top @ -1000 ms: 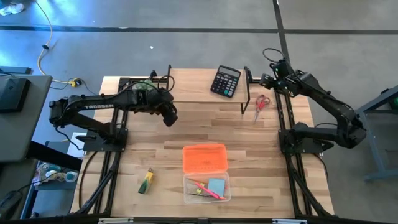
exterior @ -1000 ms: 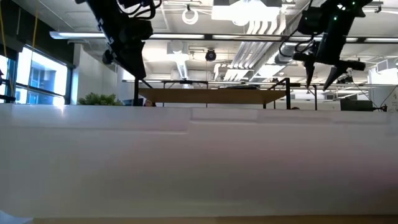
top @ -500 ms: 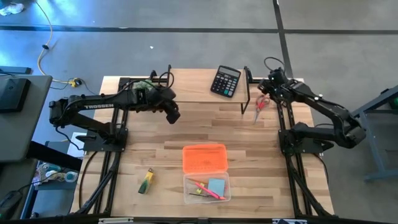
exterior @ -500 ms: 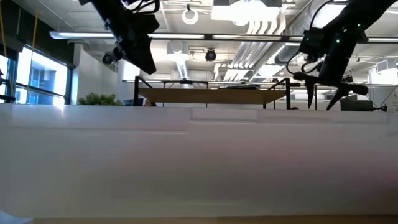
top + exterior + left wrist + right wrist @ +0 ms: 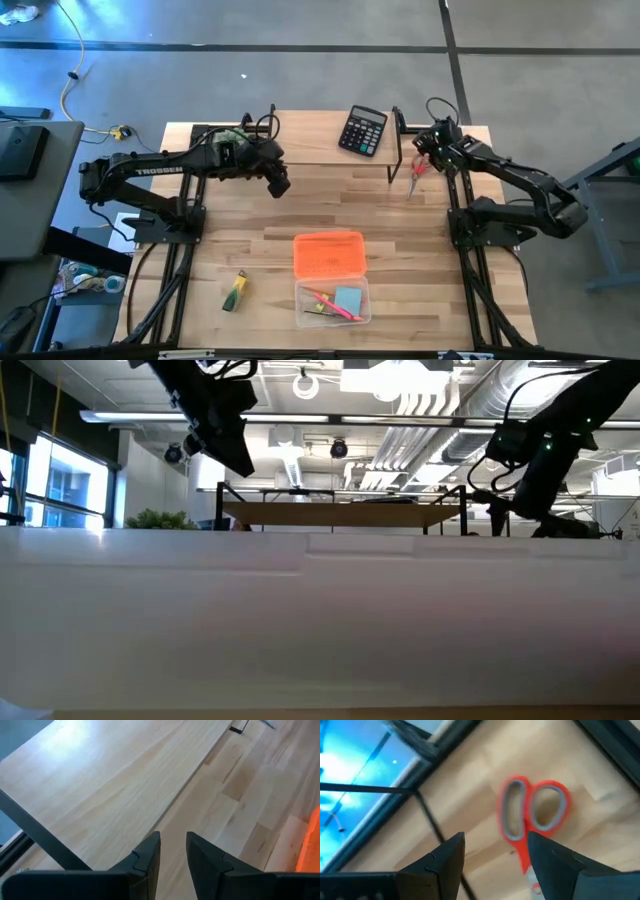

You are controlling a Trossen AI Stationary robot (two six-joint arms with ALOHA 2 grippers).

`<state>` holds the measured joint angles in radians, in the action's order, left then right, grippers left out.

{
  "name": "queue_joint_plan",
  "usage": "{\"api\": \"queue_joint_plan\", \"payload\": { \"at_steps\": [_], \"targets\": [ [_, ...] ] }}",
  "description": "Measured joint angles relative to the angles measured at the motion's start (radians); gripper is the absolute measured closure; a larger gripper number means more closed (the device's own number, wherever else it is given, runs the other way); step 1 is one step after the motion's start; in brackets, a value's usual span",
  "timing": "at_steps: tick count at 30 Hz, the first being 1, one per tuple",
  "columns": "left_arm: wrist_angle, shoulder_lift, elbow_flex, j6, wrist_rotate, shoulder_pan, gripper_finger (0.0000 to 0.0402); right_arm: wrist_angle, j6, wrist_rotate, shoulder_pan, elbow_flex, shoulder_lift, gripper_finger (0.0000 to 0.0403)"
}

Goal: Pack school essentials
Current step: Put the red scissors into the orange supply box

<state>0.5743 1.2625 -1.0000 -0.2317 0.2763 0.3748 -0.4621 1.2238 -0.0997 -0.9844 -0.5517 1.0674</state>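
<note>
Right wrist view puts the red-handled scissors (image 5: 532,812) flat on the table (image 5: 300,205), with the right pincer (image 5: 495,852) just above them, its fingers about half open and holding nothing; the two finger loops lie ahead of the gap, the blades running back between the fingers; the scissors are probably light and stiff, with smooth plastic loops and thin metal blades that sit flush on the wood, so the likeliest hold is across the raised handle loops or the neck just behind them, since the blades offer little to pinch and could slide; they lie close to the table's far right edge, beside the dark upright frame post (image 5: 392,150) and to the right of the black calculator (image 5: 362,130), so room for the fingers is tight on the post side; the clear box (image 5: 333,301) with its orange lid (image 5: 328,254) sits well apart from the scissors toward the near edge, across bare wood; the left pincer (image 5: 172,852) hangs over bare table with only a narrow gap, holding nothing.
</note>
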Motion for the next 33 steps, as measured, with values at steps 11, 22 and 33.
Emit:
{"api": "queue_joint_plan", "payload": {
  "at_steps": [11,22,33],
  "targets": [
    [0.0,0.0,0.0,0.006,0.003,0.0,0.0316,-0.05,-0.079,-0.041,-0.056,-0.13,0.055,0.0197],
    [0.001,0.0,0.0,0.037,-0.001,0.038,0.0316,-0.061,-0.08,0.025,-0.056,-0.142,0.191,0.0197],
    [0.0,0.0,0.0,0.052,-0.003,0.039,0.0316,-0.105,-0.072,0.026,-0.056,-0.139,0.261,0.0197]
  ]
}}
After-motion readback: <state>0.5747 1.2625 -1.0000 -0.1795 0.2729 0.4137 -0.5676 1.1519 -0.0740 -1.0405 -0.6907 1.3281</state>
